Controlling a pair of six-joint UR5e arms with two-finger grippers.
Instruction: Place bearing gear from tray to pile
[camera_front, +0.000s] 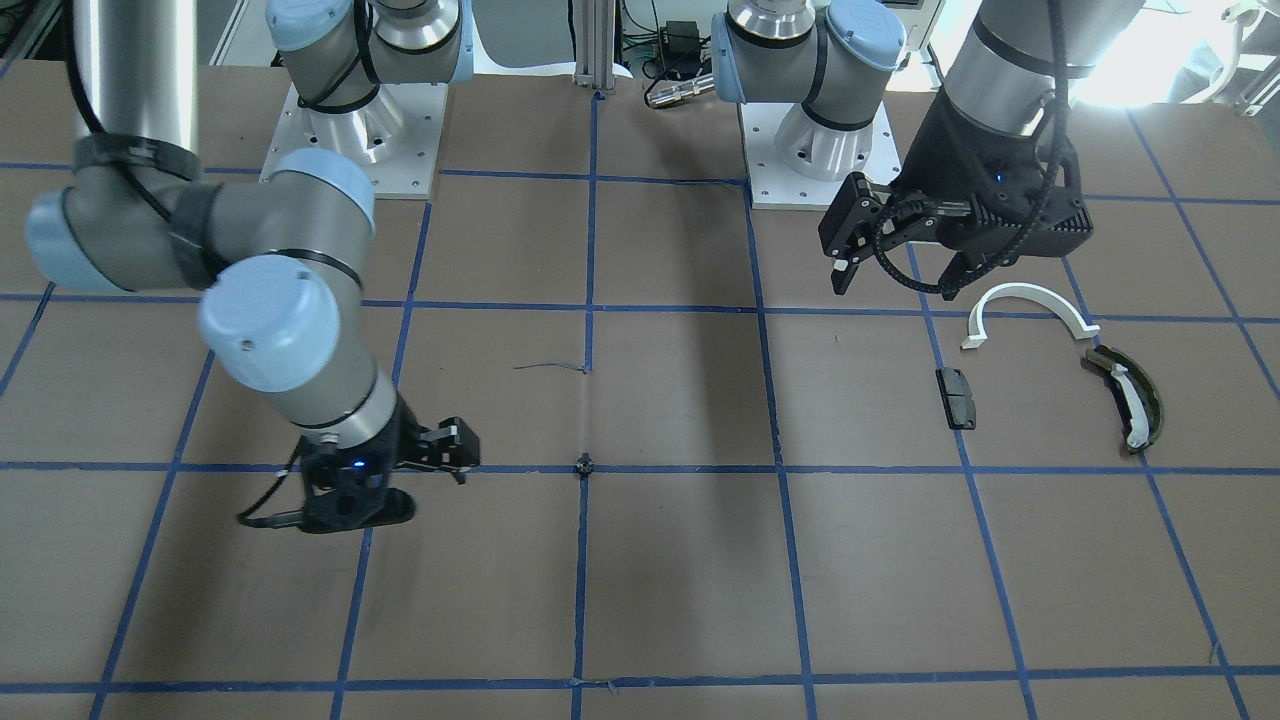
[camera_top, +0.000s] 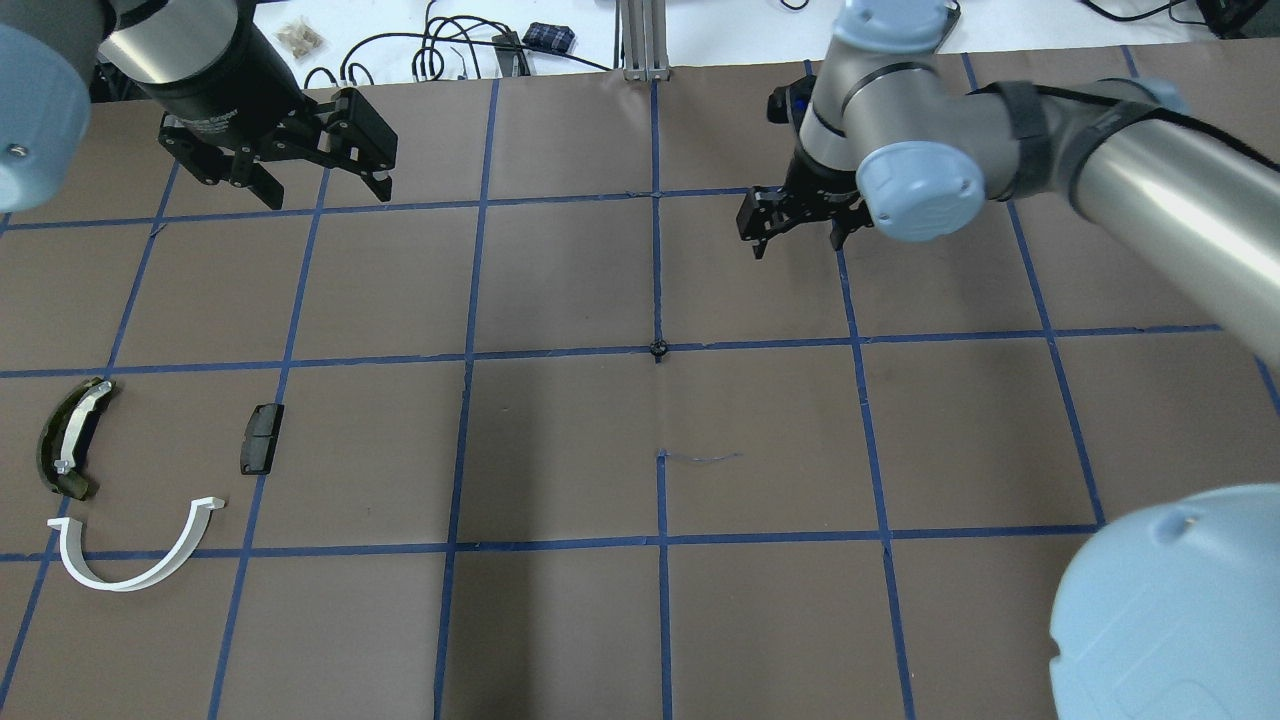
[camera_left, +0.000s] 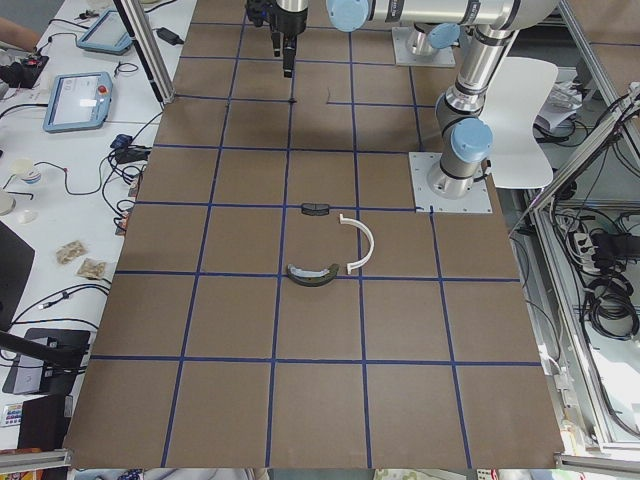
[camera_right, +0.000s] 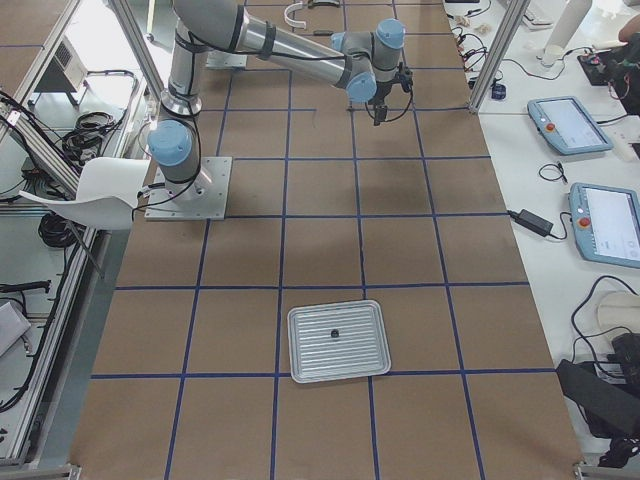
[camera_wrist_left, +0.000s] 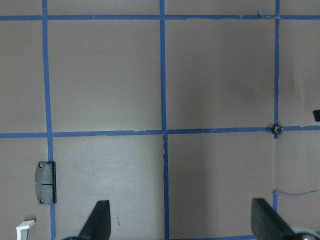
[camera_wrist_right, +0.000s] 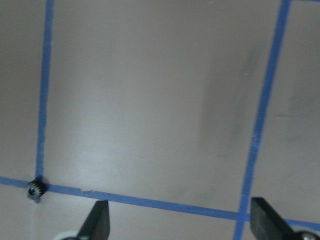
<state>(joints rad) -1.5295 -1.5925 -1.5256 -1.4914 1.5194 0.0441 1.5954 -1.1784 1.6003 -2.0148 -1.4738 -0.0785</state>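
A small black bearing gear (camera_top: 658, 349) lies on a blue tape crossing at the table's middle, also in the right wrist view (camera_wrist_right: 35, 190). My right gripper (camera_top: 800, 240) is open and empty, above the table beyond and right of it. My left gripper (camera_top: 328, 192) is open and empty at the far left. The pile lies near left: a white half-ring (camera_top: 135, 555), an olive-green curved piece (camera_top: 70, 435) and a black block (camera_top: 261, 437). A silver tray (camera_right: 300, 345) with a small dark part (camera_right: 335, 333) in it shows only in the exterior right view.
Brown table cover with a blue tape grid. The arm bases (camera_front: 355, 140) stand on white plates at the robot's edge. A side bench with tablets (camera_right: 570, 120) and cables runs along the table's far edge.
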